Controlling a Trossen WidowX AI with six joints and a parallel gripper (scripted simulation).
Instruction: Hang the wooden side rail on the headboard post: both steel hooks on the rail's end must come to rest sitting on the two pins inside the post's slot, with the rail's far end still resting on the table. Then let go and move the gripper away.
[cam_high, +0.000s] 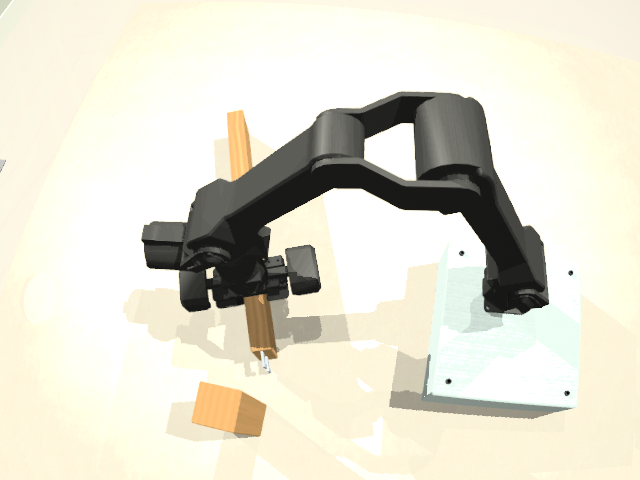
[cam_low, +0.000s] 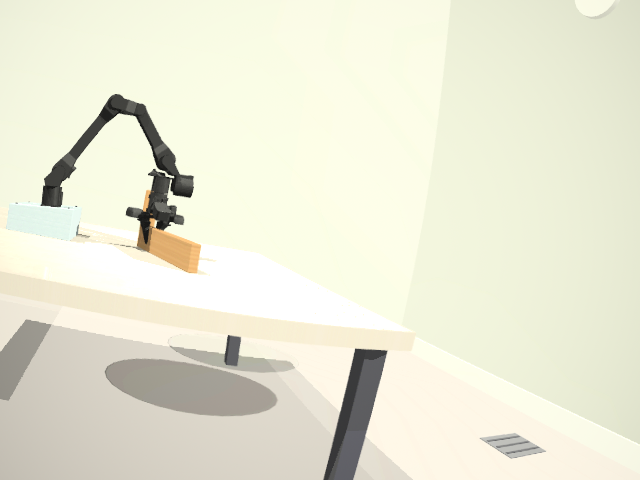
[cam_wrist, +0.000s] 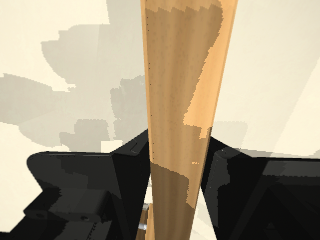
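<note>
The wooden side rail (cam_high: 260, 325) (cam_low: 175, 251) (cam_wrist: 175, 100) stands on its narrow edge, its far end on the table. Two steel hooks (cam_high: 265, 361) stick out of its near end, clear of the post. My gripper (cam_high: 254, 293) (cam_low: 154, 235) (cam_wrist: 172, 129) points down and is shut on the rail, nearer its hook end, one finger on each side; its fingertips are hidden in the top view. The headboard post (cam_high: 217, 408) (cam_low: 147, 197) (cam_wrist: 149, 222) stands upright beyond the hook end. Silver pins (cam_wrist: 142, 226) show in its slot in the wrist view.
The pale blue base block (cam_high: 475, 356) (cam_low: 43, 221) carries the arm, to the right of the rail and post in the top view. The arm (cam_high: 341, 173) (cam_low: 85, 138) arches over the table (cam_low: 258, 294) and hides the middle of the rail in the top view.
</note>
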